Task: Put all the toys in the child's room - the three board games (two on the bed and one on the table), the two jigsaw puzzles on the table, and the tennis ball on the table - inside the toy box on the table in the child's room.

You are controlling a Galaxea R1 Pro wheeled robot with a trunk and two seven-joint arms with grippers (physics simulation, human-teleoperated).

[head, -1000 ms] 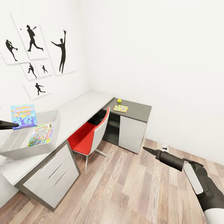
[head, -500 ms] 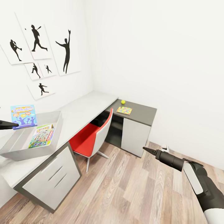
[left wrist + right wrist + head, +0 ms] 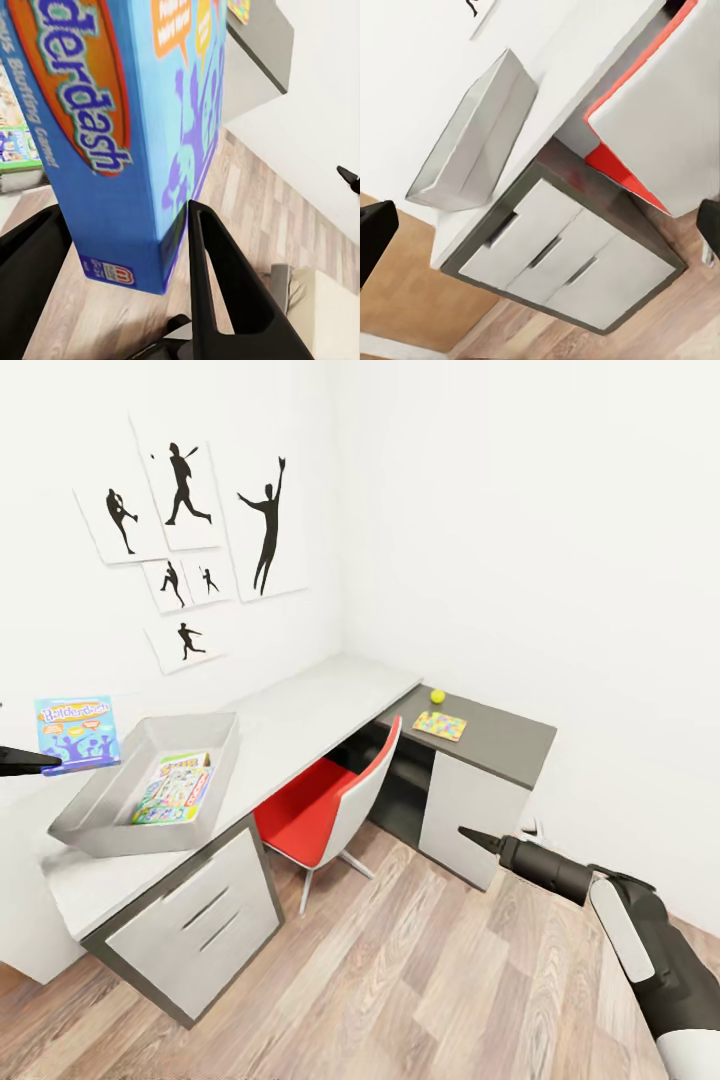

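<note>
The left gripper [image 3: 120,247] jaws clamp the blue board game [image 3: 127,127], apparently above wooden floor [image 3: 255,217].

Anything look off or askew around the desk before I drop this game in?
Nothing stands out. The toy box sits flat on the table with two board games inside. The left hand grips the blue board game upright.

White walls [image 3: 520,510] meet in a corner, one hung with black silhouette prints [image 3: 190,530] of what look like ball players. A red and white chair [image 3: 335,810] is tucked under the desk, standing on a wood-plank floor [image 3: 400,980].
</note>
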